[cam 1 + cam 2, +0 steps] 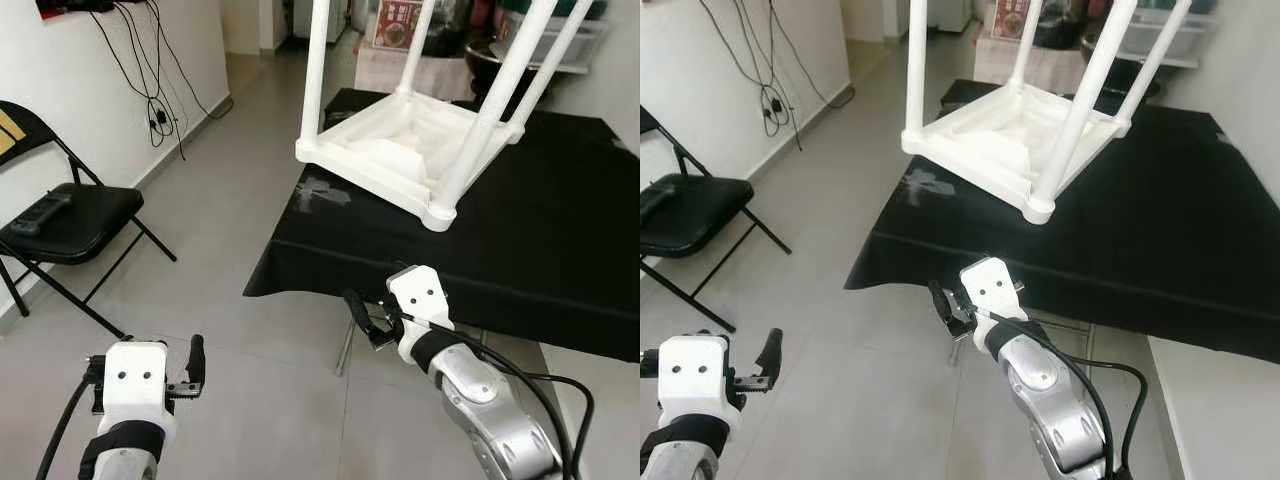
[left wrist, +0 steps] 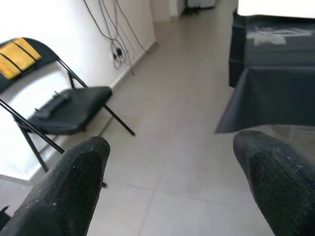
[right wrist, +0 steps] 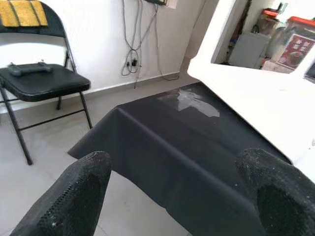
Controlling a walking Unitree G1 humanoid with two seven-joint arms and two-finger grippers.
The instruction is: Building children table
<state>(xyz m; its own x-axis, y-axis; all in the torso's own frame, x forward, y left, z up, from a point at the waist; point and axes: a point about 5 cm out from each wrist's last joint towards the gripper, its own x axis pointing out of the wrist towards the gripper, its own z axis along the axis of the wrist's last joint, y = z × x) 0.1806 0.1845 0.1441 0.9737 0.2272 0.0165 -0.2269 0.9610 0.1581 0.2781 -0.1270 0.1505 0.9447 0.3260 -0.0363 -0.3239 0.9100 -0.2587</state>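
A white plastic children's table (image 1: 400, 150) lies upside down on a black-clothed table (image 1: 560, 220), near its left corner, with several white legs (image 1: 314, 70) pointing up. My right gripper (image 1: 358, 305) hovers open just in front of the black cloth's front edge, below the white table, with nothing between its fingers (image 3: 74, 196). In the right wrist view the white table top (image 3: 246, 93) fills the far side. My left gripper (image 1: 196, 352) is held a little above table-top height over the floor to the left, open and empty, fingers (image 2: 74, 182) wide apart.
A black folding chair (image 1: 70, 220) with a dark remote (image 1: 40, 212) on its seat stands by the left wall. Cables (image 1: 155, 100) hang down that wall. Boxes and containers (image 1: 400, 25) crowd the back. Grey tiled floor (image 1: 220, 180) lies between chair and table.
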